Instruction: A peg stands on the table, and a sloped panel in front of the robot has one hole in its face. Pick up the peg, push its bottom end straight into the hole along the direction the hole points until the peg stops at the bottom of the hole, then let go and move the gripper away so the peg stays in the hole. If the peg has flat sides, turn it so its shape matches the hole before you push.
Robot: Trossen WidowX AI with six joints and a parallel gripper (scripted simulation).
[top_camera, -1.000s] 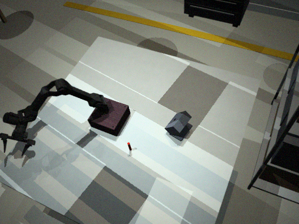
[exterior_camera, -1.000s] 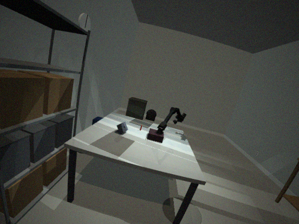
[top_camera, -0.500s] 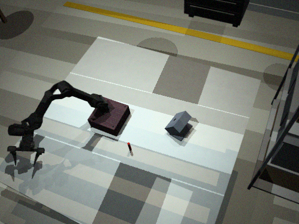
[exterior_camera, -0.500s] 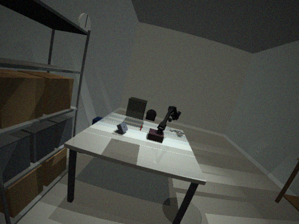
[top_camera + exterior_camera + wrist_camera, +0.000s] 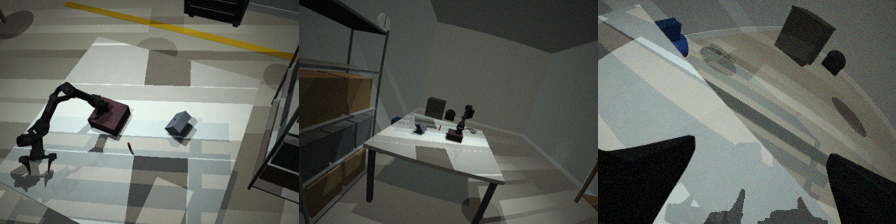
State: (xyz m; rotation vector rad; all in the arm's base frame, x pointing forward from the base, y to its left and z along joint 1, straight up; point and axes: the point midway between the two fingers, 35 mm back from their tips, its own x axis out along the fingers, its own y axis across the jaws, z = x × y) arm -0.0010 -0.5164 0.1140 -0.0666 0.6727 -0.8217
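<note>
A small red peg (image 5: pixel 129 146) (image 5: pixel 440 127) stands upright on the table (image 5: pixel 173 94) (image 5: pixel 388 135), between the robot's base and the sloped panel. The grey-blue sloped panel (image 5: pixel 181 120) (image 5: pixel 422 127) shows a small dark hole in its face in the top view; the hole's shape is too small to tell. My gripper (image 5: pixel 39 173) (image 5: pixel 762 153) is open and empty, above the table's near left part in the top view, well away from the peg. Neither peg nor panel shows in the wrist view.
The arm is mounted on a dark red block (image 5: pixel 114 113) (image 5: pixel 454 136), left of the peg in the top view. A shelf rack (image 5: pixel 273 127) (image 5: pixel 380 70) stands beyond the table's edge. A dark cabinet (image 5: pixel 435 108) (image 5: pixel 805 36) stands on the floor. Striped light and shadows cross the table.
</note>
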